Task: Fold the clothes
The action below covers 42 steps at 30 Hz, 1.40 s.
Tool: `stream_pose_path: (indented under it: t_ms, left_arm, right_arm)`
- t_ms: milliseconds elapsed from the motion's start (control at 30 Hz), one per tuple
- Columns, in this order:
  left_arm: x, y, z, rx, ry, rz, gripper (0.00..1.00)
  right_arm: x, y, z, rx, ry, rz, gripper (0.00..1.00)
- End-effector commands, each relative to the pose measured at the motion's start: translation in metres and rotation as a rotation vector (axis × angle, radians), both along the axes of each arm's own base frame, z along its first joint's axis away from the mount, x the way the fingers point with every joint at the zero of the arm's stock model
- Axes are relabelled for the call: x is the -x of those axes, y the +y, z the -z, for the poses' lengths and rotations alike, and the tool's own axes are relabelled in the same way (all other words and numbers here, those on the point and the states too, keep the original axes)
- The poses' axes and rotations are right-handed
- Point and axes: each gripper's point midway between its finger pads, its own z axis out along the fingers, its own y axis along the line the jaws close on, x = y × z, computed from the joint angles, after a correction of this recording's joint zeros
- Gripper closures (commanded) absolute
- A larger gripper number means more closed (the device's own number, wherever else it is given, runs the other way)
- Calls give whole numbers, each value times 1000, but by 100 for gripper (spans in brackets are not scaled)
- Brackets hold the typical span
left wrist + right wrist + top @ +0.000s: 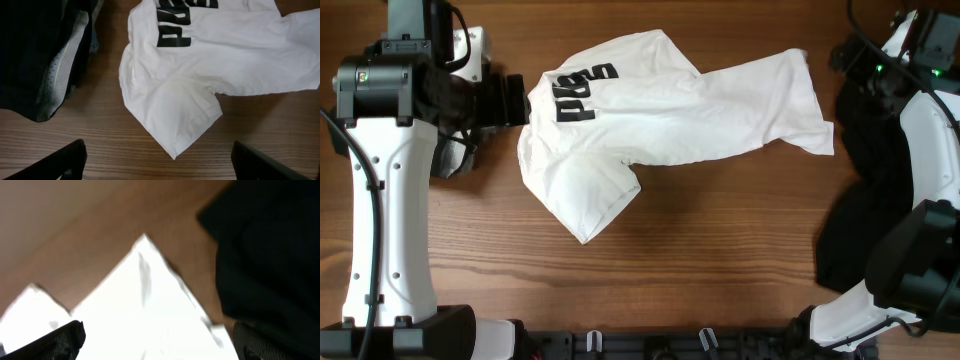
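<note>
Two left fingers (60,162) spread; white T-shirt (210,70) beyond them, untouched.

Right wrist view, blurry. White T-shirt (145,305) fills the lower centre. One pointed fold peaks near the upper centre, with a smaller peak at the left edge. Black garment (270,245) covers the upper right and runs down the right side, its edge just beside the white fabric; can't tell if they touch. Bare wooden table (75,225) spans the upper left. Right gripper (157,342): dark fingertips (55,340) sit in the two bottom corners, spread wide, white fabric showing between them.
</note>
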Motion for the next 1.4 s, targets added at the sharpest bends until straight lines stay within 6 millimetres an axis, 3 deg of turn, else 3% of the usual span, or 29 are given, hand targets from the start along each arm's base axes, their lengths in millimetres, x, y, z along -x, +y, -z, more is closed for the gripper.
stream_pose_path:
  t_ms: [0, 100, 167, 233, 433, 633, 833, 1000, 1067, 1100, 1133, 1200, 1233, 1367]
  left_arm:
    - [4, 2, 10, -1, 40, -15, 8]
    - [18, -13, 41, 82, 150, 13, 12]
    - [29, -19, 69, 115, 229, 18, 17]
    - [40, -26, 100, 161, 302, 26, 17]
    - [69, -38, 193, 248, 419, -43, 19]
    - [67, -43, 253, 291, 318, -71, 33]
    - [60, -42, 272, 287, 230, -64, 37]
    - [60, -38, 280, 271, 213, -89, 58]
    - [70, -40, 282, 279, 258, -92, 60]
    - [80, -40, 284, 280, 299, -97, 37]
    - [84, -39, 286, 268, 310, -102, 21]
    - [84, -37, 287, 258, 309, -105, 16]
    - [84, -37, 287, 258, 310, -105, 16]
    - [92, -37, 288, 256, 344, -110, 16]
  right_arm:
    - [27, 22, 10, -22, 108, -116, 1]
    - [70, 35, 39, -108, 305, -89, 5]
    - [89, 42, 60, -137, 384, -87, 24]
    - [99, 45, 77, -149, 418, -87, 28]
    - [101, 55, 89, -192, 406, -112, 29]
    - [98, 54, 89, -186, 392, -115, 28]
    - [98, 54, 89, -186, 390, -115, 28]
    - [88, 50, 90, -171, 346, -109, 28]
    - [82, 49, 95, -177, 320, -80, 28]
    - [79, 48, 97, -182, 305, -65, 28]
    - [76, 47, 98, -180, 292, -61, 28]
    - [71, 45, 99, -181, 278, -53, 28]
    - [68, 45, 102, -183, 273, -52, 37]
    - [58, 43, 131, -189, 290, -52, 48]
